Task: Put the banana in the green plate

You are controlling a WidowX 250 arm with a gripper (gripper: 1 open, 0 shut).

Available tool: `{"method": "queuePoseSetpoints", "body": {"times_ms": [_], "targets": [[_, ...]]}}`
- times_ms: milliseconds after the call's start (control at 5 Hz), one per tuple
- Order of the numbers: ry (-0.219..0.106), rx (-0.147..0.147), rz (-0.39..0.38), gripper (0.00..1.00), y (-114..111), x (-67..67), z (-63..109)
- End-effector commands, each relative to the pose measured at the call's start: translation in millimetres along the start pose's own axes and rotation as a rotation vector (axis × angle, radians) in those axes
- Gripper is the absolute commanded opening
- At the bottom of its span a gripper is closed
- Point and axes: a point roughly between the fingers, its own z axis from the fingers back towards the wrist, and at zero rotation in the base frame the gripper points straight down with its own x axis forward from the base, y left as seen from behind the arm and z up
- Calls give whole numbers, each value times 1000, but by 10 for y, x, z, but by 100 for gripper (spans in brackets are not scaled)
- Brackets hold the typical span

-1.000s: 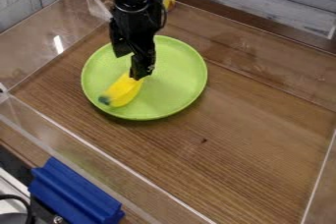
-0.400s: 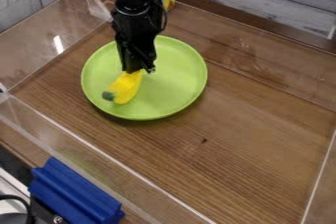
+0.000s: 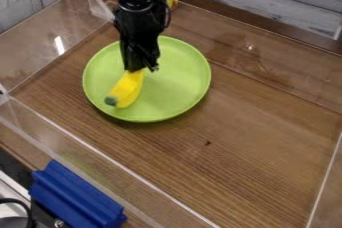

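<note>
my fingers (image 3: 138,64) have closed in and now pinch the banana (image 3: 127,89), hiding its top end. green plate (image 3: 177,90) underneath, blue thing (image 3: 74,197) off nearby.

A brown wooden tabletop (image 3: 227,142) carried the scene, its surface marked with fine lengthwise grain and lit with a soft, pale sheen towards the far side. Long, straight seams ran between its boards, slanting across the view, and a small dark spot (image 3: 207,143) showed in the wood on the near side of the plate. The green plate (image 3: 178,92), round and lime-coloured with a shallow raised rim, lay flat and directly on the boards, towards the left of the view. Bare wood surrounded its near edge and spread widely to the right of it.
</note>
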Motion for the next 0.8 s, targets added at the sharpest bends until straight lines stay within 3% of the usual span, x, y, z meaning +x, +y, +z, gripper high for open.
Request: {"method": "queuePoseSetpoints", "body": {"times_ms": [0, 200, 600], "targets": [[-50, 35, 4, 0, 82, 114, 198], [-50, 33, 5, 100, 92, 134, 211], [-50, 29, 5, 100, 93, 151, 189]]}}
